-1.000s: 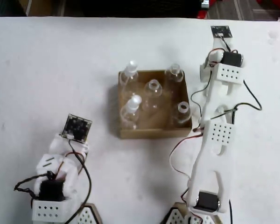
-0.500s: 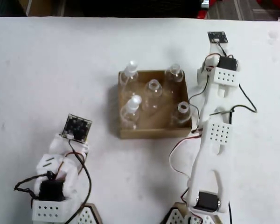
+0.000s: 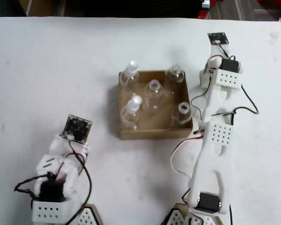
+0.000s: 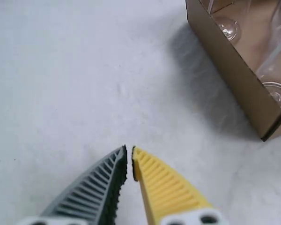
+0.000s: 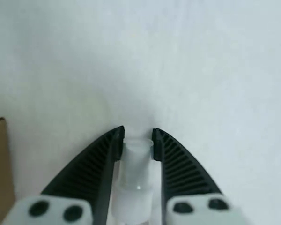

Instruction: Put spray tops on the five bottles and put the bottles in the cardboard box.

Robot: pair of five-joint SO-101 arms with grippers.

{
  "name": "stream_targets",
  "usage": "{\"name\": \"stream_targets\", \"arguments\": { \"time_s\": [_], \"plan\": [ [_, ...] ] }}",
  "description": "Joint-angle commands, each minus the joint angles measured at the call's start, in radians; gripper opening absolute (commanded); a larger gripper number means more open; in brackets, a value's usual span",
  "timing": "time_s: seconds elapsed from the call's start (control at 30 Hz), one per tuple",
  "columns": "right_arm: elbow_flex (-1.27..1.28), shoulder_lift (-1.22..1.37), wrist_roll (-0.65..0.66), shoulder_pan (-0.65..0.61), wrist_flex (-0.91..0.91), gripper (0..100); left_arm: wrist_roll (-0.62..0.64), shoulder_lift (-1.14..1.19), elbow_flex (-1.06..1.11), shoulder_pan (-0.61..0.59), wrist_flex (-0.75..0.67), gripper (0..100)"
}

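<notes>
Spray top (image 5: 133,187), pinched narrowly in the right gripper (image 5: 136,135), may twist and miss an uncapped bottle (image 3: 183,108); the left gripper (image 4: 129,153) has its fingers pressed together.

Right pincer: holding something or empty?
Holding. The right pincer is shut on a white spray top, which sits clamped between its two black fingers.

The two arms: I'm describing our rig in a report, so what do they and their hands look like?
The left arm and right arm are white plastic shells with dot-perforated panels, black motors and loose black and red cables. The left hand has one grey and one yellow ribbed, tapering finger; the right hand has two black ones on a white base.
</notes>
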Motion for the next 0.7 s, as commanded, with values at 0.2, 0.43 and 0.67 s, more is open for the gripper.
{"name": "stream_targets", "arguments": {
  "time_s": [0.2, 0.43, 0.67],
  "plan": [
    [-0.126, -0.262, 0.026, 0.051, 0.205, 1.5, -0.009, -0.012, -0.002, 0.007, -0.008, 2],
    [-0.120, -0.466, 0.017, 0.099, 0.213, 1.5, -0.009, -0.012, -0.002, 0.007, -0.008, 2],
    [-0.120, -0.707, -0.012, 0.134, 0.216, 1.5, -0.009, -0.012, -0.002, 0.007, -0.008, 2]
  ]
}}
